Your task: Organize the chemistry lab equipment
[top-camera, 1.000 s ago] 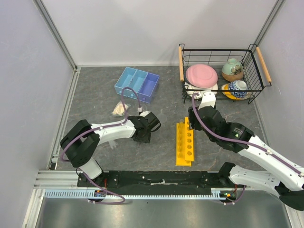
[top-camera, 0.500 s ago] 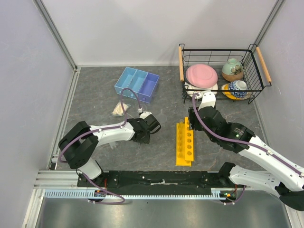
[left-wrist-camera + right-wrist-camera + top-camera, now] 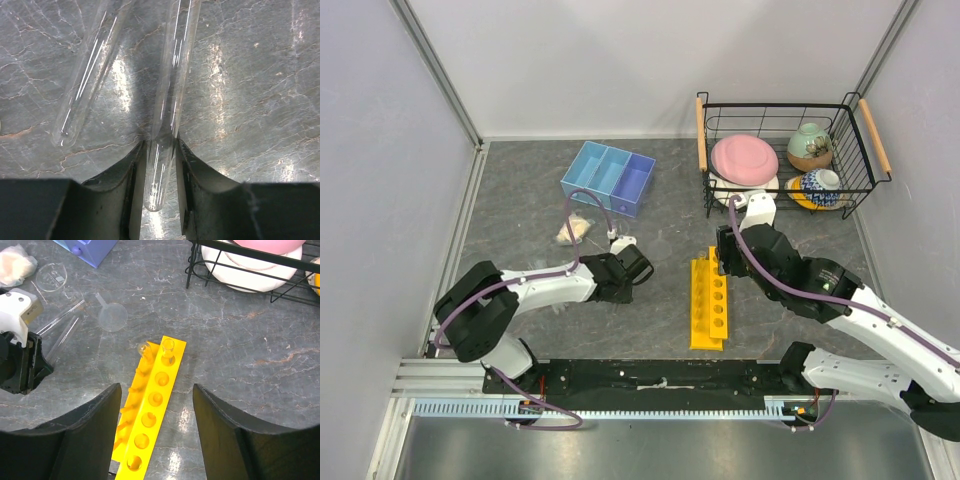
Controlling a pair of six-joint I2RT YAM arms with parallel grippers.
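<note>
Jaws of the left gripper [image 3: 159, 146] set narrow and low on the table [image 3: 260, 100], one on either side of a thin clear test tube [image 3: 172, 75]. Cannot tell whether the pads actually touch the glass. Only the rounded closed end between the fingers, with the long open end running out ahead.

Risks, as judged:
- Could pivot or slide out on lifting, being held so near one end and on slick glass.
- Could roll aside on uneven finger contact.
- Could crack under a hard squeeze.

Second test tube [image 3: 90, 75] just beside, angled away, liable to be nudged.

Funnel [image 3: 111, 317], small beaker [image 3: 51, 276] and cream lump [image 3: 15, 262] near.

Yellow rack [image 3: 150, 405] well apart from the tube, below the right gripper [image 3: 156, 386], fingers spread wide, nothing held.

Blue three-compartment tray [image 3: 608, 177] farther back.
</note>
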